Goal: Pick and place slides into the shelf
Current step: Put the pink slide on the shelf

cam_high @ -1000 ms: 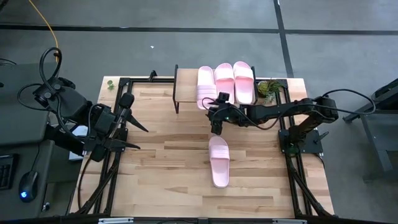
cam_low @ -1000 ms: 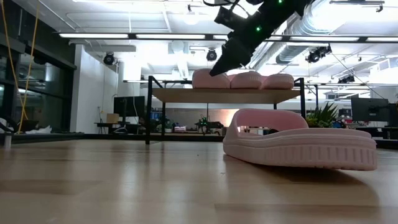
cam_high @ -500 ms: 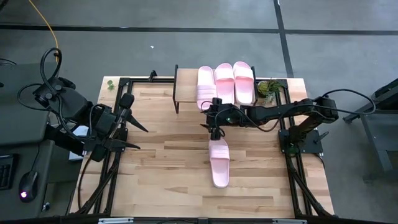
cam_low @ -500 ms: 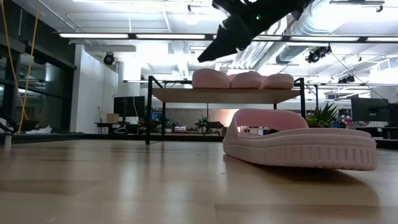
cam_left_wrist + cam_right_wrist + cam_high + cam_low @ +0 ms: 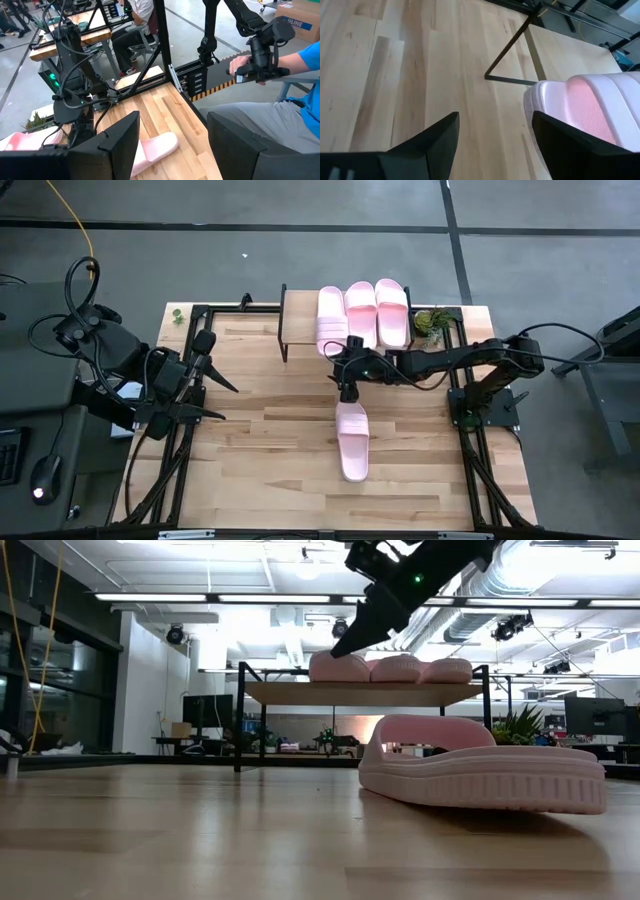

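Three pale pink slides lie side by side on the plank top of the shelf at the table's far middle. Another slide lies flat on its sole on the tabletop, nearer the front. My right gripper hangs open between the shelf and that slide, over the slide's far end and clear of it. In the right wrist view its fingers stand wide over bare wood beside the leftmost slide on the shelf. My left gripper waits open at the table's left side.
A small green plant stands to the right of the shelf. Black frame rails run along both table sides. A person in blue sits beyond the table's front edge. Bare tabletop stretches left of the lone slide.
My right gripper has turned a little at the wrist in front of the shelf, its tips swinging up and then partly back down, and has stayed open. The slides have not moved.
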